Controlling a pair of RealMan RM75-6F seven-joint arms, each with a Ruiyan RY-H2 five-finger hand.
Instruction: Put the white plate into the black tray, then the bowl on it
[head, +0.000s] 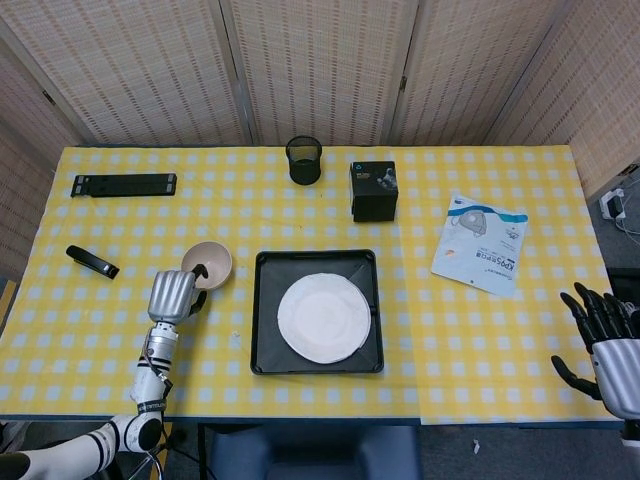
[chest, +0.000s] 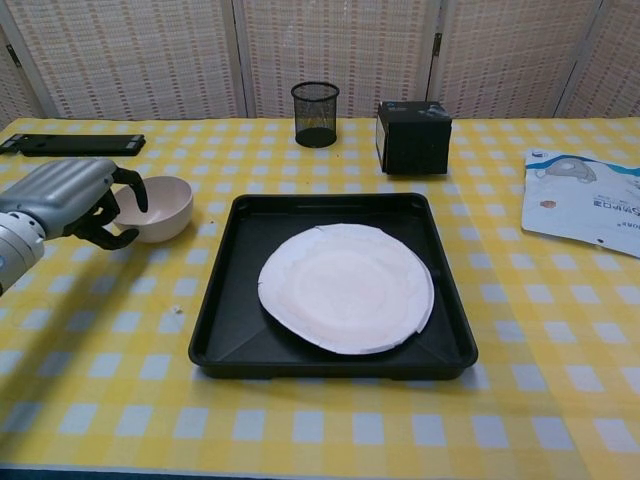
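The white plate (head: 324, 317) (chest: 346, 287) lies inside the black tray (head: 263, 345) (chest: 225, 330) at the table's middle front. The beige bowl (head: 209, 260) (chest: 162, 204) stands upright on the cloth just left of the tray. My left hand (head: 172, 295) (chest: 72, 197) is at the bowl's near left rim, with a finger hooked inside the rim and the thumb outside below it, pinching the wall. My right hand (head: 603, 338) hangs off the table's front right corner, fingers spread and holding nothing; the chest view does not show it.
A black mesh cup (head: 304, 159) and a black box (head: 374, 190) stand behind the tray. A white packet (head: 480, 243) lies to the right. A black stapler (head: 92, 262) and a long black strip (head: 124, 184) lie at the left.
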